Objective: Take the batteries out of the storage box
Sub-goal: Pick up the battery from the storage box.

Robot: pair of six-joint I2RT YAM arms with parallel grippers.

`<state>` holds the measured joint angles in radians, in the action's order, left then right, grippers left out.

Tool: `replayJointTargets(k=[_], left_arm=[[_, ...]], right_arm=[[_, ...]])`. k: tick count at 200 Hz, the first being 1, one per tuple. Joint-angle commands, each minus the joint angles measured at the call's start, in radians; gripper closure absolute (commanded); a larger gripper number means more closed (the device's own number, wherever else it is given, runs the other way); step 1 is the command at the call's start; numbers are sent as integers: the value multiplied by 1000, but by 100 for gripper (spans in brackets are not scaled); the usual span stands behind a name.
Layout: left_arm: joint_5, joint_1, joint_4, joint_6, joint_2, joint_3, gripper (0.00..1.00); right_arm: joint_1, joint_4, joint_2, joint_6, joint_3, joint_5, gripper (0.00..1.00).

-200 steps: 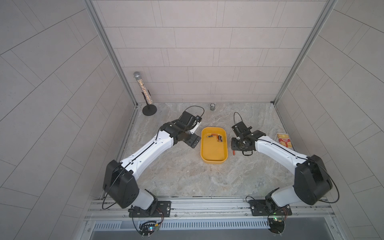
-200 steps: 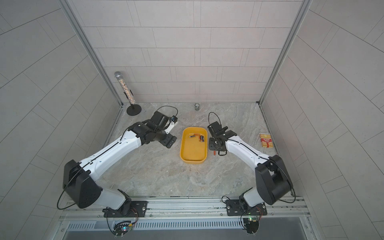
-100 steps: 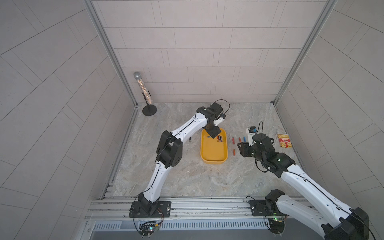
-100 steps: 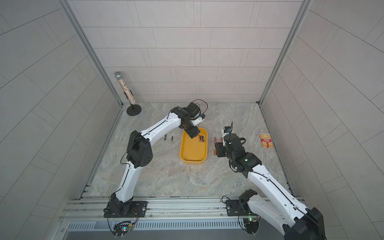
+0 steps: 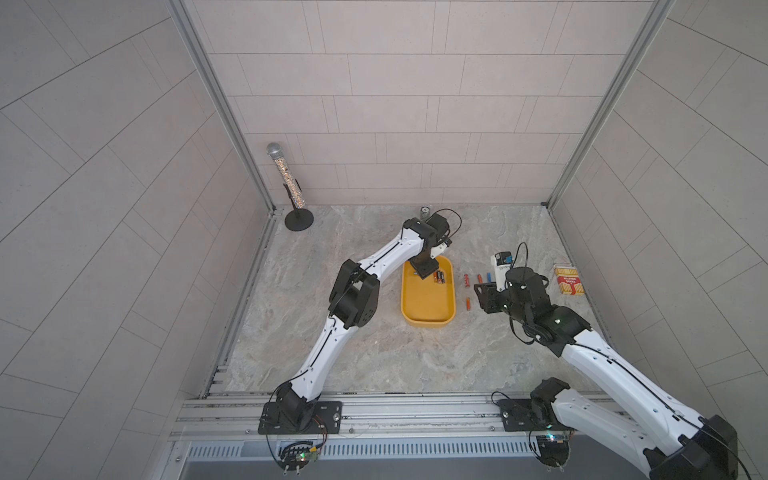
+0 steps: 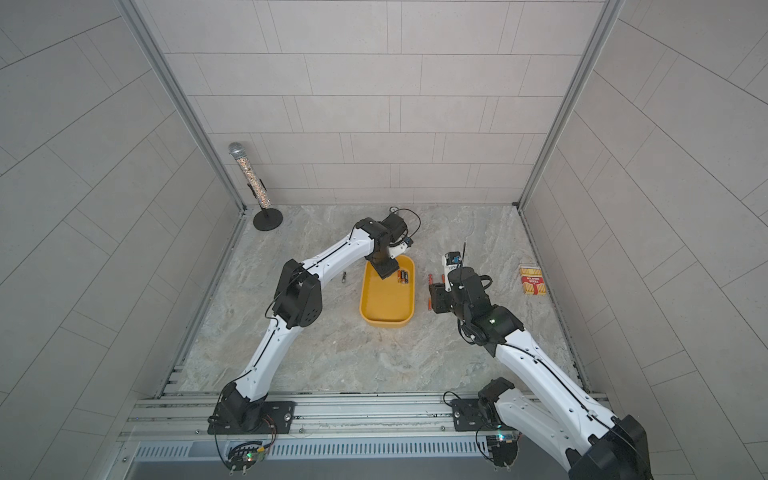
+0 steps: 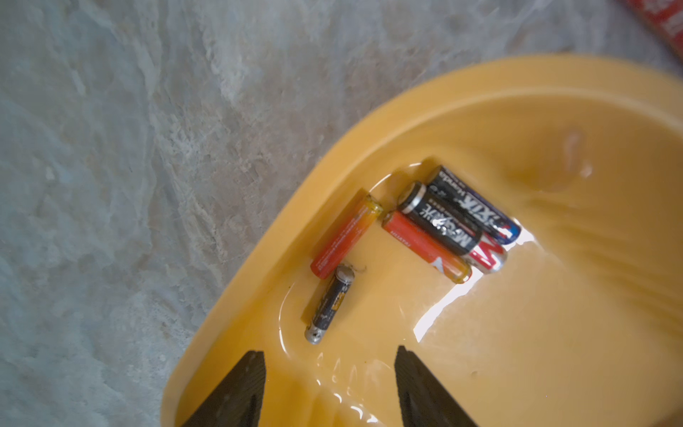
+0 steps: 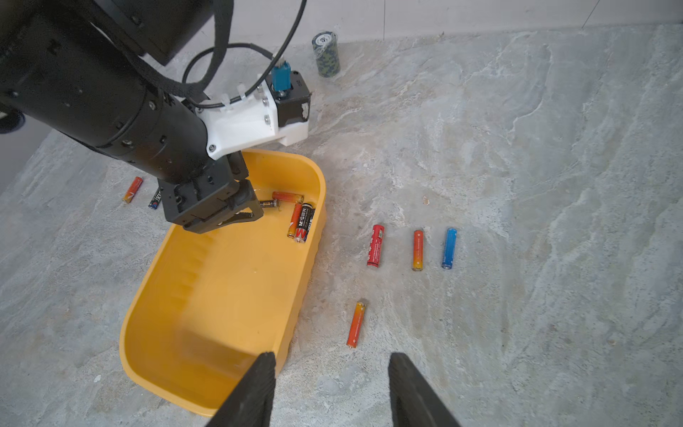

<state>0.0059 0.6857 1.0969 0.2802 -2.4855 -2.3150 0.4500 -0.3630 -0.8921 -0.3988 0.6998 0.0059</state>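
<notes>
Currently I see the glossy yellow storage box (image 5: 428, 305), round-cornered, at frame centre on the veined stone surface (image 5: 374, 353); five cylindrical batteries (image 5: 439, 277) lie in its upper end. The left gripper (image 7: 329, 351) and right gripper (image 8: 332, 355) gape, empty.

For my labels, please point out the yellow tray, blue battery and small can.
yellow tray (image 8: 221, 303), right wrist view, bare floor.
blue battery (image 8: 449, 247), right wrist view, middle.
small can (image 8: 326, 55), right wrist view, side.

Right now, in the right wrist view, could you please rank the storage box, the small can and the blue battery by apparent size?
1. storage box, by far.
2. small can.
3. blue battery: similar length, but much slimmer.
</notes>
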Motion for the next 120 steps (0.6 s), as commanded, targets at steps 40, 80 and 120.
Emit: replayJointTargets(k=[40, 80, 120], left_arm=[[17, 7, 13, 25, -59, -15, 39], [12, 6, -9, 19, -82, -13, 45], [32, 6, -11, 10, -89, 1, 66]], right_arm=[[3, -2, 24, 23, 0, 27, 47], [3, -3, 24, 20, 0, 26, 47], [3, -6, 27, 30, 0, 37, 47]])
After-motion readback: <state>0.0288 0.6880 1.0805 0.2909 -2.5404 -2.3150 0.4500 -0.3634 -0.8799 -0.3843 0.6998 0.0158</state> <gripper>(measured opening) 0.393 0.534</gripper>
